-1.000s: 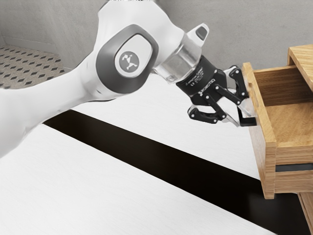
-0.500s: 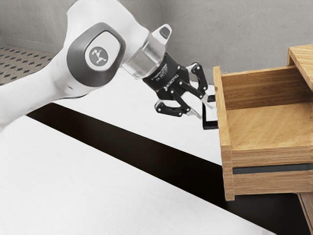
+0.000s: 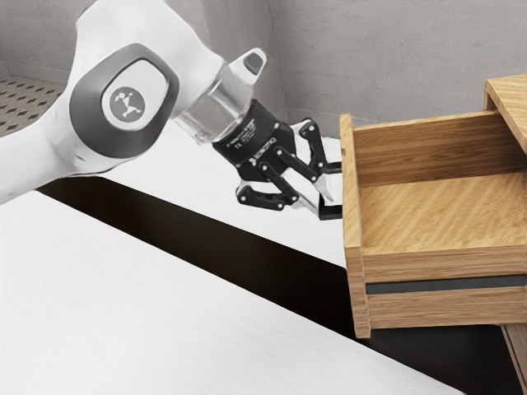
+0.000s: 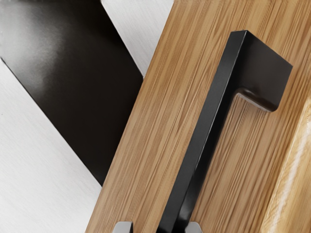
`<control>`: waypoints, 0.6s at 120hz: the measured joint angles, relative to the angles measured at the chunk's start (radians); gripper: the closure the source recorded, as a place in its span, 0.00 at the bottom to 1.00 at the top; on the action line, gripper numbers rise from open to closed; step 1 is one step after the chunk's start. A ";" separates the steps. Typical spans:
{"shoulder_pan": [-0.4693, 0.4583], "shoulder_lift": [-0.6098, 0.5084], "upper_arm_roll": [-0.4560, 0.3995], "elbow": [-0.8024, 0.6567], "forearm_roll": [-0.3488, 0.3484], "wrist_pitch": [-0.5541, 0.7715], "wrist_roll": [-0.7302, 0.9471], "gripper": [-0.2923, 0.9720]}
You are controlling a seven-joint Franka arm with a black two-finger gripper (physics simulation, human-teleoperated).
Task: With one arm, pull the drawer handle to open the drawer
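Over the white worktop, the wooden drawer stands well out of its cabinet at the exterior view's right, and the black hand has its fingers apart around the black handle on the drawer's front panel.

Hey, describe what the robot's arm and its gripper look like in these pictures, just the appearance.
The arm has a smooth, rounded white shell. A round grey joint cap bears a white emblem. Near the hand sits a shiny silver wrist ring. The gripper is black, built of linked bars, with small white lettering on its body.
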 joint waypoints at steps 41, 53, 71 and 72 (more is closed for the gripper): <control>0.008 -0.047 0.032 -0.046 0.008 -0.019 0.002 0.73; 0.010 -0.054 0.036 -0.049 0.009 -0.023 0.002 0.73; 0.009 -0.055 0.036 -0.049 0.009 -0.028 0.000 0.63; 0.009 -0.055 0.037 -0.049 0.009 -0.028 0.000 0.62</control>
